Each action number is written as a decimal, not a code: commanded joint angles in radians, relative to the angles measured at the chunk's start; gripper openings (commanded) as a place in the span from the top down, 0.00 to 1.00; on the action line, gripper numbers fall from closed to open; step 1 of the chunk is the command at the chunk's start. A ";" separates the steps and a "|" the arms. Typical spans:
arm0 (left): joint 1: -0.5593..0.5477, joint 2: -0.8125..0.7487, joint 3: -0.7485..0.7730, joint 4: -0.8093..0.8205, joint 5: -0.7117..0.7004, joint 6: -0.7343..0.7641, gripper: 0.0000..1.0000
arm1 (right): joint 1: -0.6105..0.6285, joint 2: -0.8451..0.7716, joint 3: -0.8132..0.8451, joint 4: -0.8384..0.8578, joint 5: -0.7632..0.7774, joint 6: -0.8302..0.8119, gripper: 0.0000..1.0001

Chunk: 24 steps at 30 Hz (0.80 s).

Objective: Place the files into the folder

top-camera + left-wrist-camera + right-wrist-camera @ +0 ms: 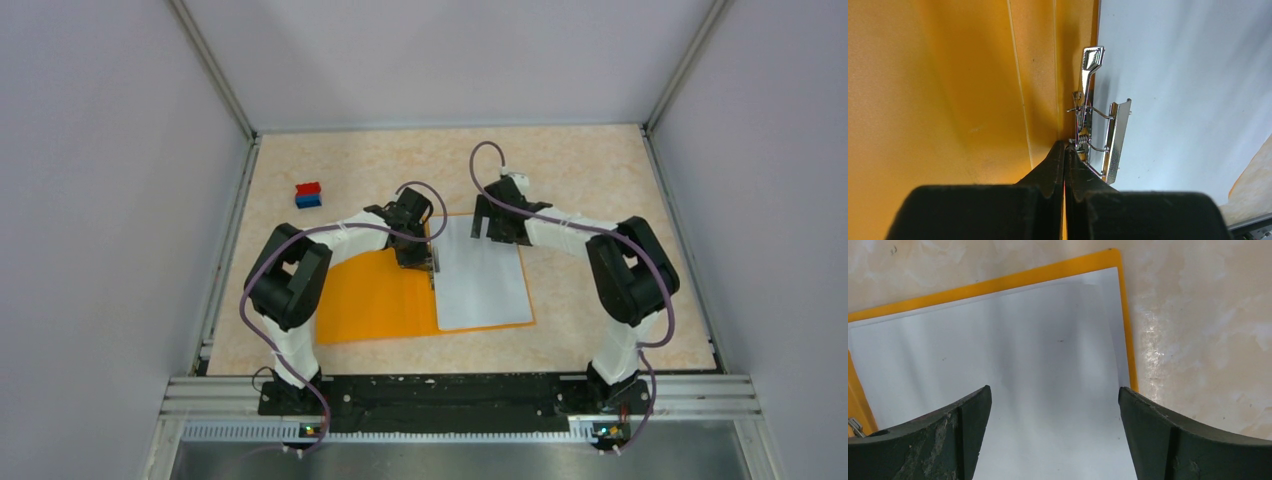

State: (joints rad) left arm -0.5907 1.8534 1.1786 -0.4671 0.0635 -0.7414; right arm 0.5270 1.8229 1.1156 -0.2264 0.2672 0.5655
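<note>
The orange folder [375, 300] lies open and flat on the table. The white files [482, 285] lie on its right half, with a thin orange rim showing around them. My left gripper [432, 262] is shut at the folder's spine. In the left wrist view its tips [1066, 145] meet at the near end of the metal clip [1087, 95], whose lever stands up and whose bar [1115, 140] lies along the edge of the files [1188, 90]. My right gripper [484, 228] is open and empty over the far part of the files [1013, 365], its midpoint [1054, 392] above paper near the folder's corner [973, 289].
A small red-and-blue block [308, 194] sits at the far left of the table. Grey walls enclose the table on three sides. A black rail with both arm bases [440, 392] runs along the near edge.
</note>
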 commanded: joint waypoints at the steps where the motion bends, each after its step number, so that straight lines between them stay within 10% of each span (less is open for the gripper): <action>1: 0.003 0.003 0.016 0.013 -0.032 0.014 1.00 | -0.021 -0.077 0.047 -0.020 0.006 0.021 0.04; 16: 0.005 0.043 0.089 -0.016 -0.017 0.079 1.00 | -0.055 -0.145 0.052 -0.067 -0.036 0.013 0.06; 24: 0.005 0.078 0.161 -0.046 -0.009 0.118 1.00 | -0.007 -0.177 0.007 -0.073 -0.115 0.034 0.24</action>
State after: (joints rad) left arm -0.5907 1.9240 1.2888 -0.5014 0.0635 -0.6582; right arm 0.4892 1.6951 1.1358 -0.2890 0.1917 0.5877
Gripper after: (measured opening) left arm 0.010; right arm 0.816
